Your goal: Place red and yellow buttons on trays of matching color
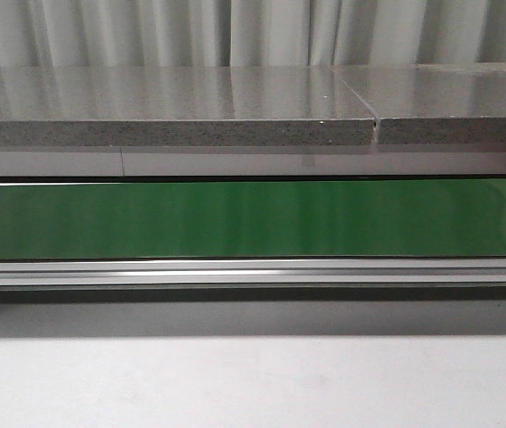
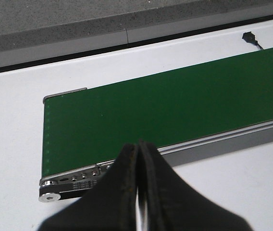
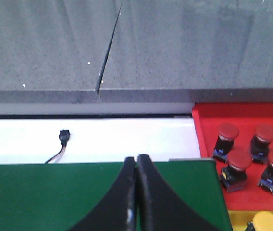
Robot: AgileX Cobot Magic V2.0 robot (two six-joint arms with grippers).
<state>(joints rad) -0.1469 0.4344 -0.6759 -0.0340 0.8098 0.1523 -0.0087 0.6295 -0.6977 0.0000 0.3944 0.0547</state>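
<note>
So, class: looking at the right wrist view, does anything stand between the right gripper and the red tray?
Nothing visible does. The right gripper, its fingers together, hangs over the green belt, and the red tray with four red buttons lies just past the belt's end, with only bare belt between.

Dim, even light; soft glare on the green belt (image 1: 253,218); slight blur.

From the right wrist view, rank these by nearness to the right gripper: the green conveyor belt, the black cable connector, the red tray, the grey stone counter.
1. Green conveyor belt, directly beneath the shut right gripper.
2. Black cable connector, on the white surface just beyond the belt; the red tray, off to the side holding red buttons, is too close to it to call.
3. Grey stone counter, farthest back.
</note>
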